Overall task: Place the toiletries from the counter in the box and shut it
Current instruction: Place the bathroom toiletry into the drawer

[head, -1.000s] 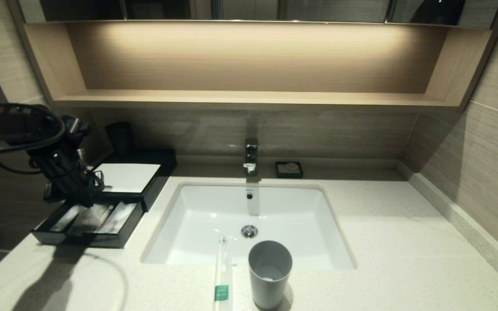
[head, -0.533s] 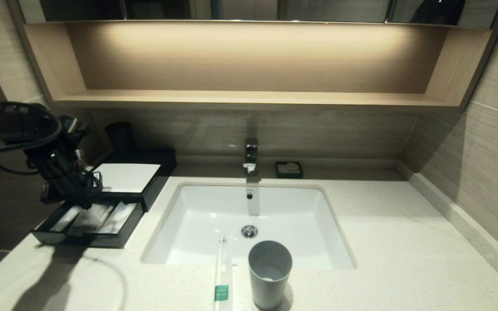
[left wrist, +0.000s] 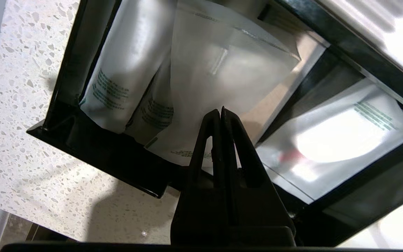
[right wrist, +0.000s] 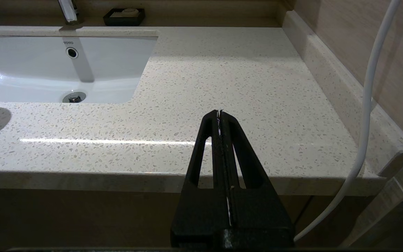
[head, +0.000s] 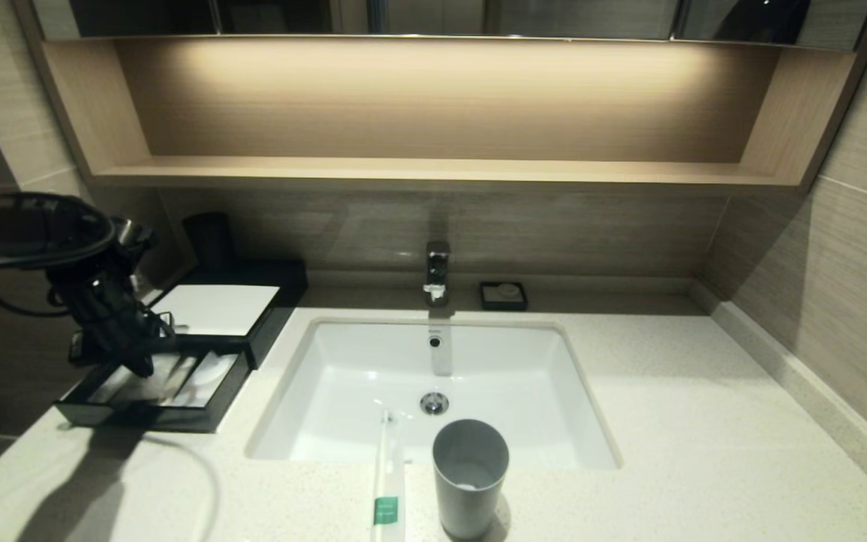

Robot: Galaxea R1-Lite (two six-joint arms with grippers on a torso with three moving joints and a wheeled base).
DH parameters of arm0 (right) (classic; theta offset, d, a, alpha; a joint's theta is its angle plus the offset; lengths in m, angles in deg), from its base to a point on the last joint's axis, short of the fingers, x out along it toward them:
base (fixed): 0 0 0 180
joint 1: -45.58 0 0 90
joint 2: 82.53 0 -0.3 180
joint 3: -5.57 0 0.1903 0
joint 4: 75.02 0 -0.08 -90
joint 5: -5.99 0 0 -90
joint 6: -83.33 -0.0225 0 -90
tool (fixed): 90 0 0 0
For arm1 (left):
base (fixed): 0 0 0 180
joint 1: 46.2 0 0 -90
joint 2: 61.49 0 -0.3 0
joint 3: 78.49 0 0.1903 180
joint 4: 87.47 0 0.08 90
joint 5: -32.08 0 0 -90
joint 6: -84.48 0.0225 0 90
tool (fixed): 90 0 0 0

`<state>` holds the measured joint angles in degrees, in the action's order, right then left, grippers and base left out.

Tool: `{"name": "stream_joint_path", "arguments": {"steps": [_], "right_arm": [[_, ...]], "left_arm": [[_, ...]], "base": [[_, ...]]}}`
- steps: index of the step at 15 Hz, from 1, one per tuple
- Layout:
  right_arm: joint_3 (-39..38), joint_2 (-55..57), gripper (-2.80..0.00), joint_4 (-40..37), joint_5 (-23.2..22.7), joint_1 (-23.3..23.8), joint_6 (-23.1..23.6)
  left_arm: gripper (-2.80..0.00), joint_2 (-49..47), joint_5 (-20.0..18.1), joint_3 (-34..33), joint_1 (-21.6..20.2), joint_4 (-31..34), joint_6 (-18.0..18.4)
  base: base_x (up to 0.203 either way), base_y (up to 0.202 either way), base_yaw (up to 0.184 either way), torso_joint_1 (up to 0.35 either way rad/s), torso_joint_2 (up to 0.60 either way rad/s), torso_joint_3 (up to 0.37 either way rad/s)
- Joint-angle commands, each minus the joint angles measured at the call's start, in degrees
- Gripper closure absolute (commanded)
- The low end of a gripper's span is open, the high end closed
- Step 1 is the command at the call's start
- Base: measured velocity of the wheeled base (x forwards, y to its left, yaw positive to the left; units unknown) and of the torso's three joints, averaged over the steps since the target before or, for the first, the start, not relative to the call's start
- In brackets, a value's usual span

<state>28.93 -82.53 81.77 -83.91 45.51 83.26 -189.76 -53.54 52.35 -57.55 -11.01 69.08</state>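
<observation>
Toiletries sit in two spots: the translucent packets (left wrist: pixel 222 66) lie in the pull-out drawer (head: pixel 151 391) of the black box (head: pixel 268 301) at the left of the head view, and one cream paper-wrapped stick (head: pixel 387 482) with a green band lies at the lower centre, across the sink's near rim beside a grey cup (head: pixel 470 476).

My left end effector (head: pixel 141 365) hangs over the drawer with its fingers pressed together on nothing; in the wrist view its tips press down on the middle packet. I judge that this packet is delivered and that I am at the drawer's edge. To do this step well I would lift straight up, clear of the drawer's front wall (left wrist: pixel 96 147), so that the slick, crinkly plastic is not dragged out, then swing toward the stick. That stick is slim, round and light; it may roll, so I would pinch it mid-length, across its axis.

On the far right, my right end effector (right wrist: pixel 219 113) is parked off the front edge of the speckled stone surface (right wrist: pixel 243 77), fingers shut and empty.
</observation>
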Motion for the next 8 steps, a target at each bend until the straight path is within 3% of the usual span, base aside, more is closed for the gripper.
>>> {"name": "stream_joint_path", "arguments": {"steps": [1,8], "right_arm": [[-0.09,-0.09,0.0,0.02,-0.01,-0.01,-0.01],[-0.09,-0.09,0.0,0.02,-0.01,-0.01,-0.01]], "left_arm": [[0.0,-1.01,0.11,0.02,-0.52,0.26,-0.14],[0.0,-0.32,-0.07,0.11,-0.43,0.26,-0.33]], "base": [[0.0,0.0,0.0,0.0,0.0,0.0],[0.0,0.0,0.0,0.0,0.0,0.0]]}}
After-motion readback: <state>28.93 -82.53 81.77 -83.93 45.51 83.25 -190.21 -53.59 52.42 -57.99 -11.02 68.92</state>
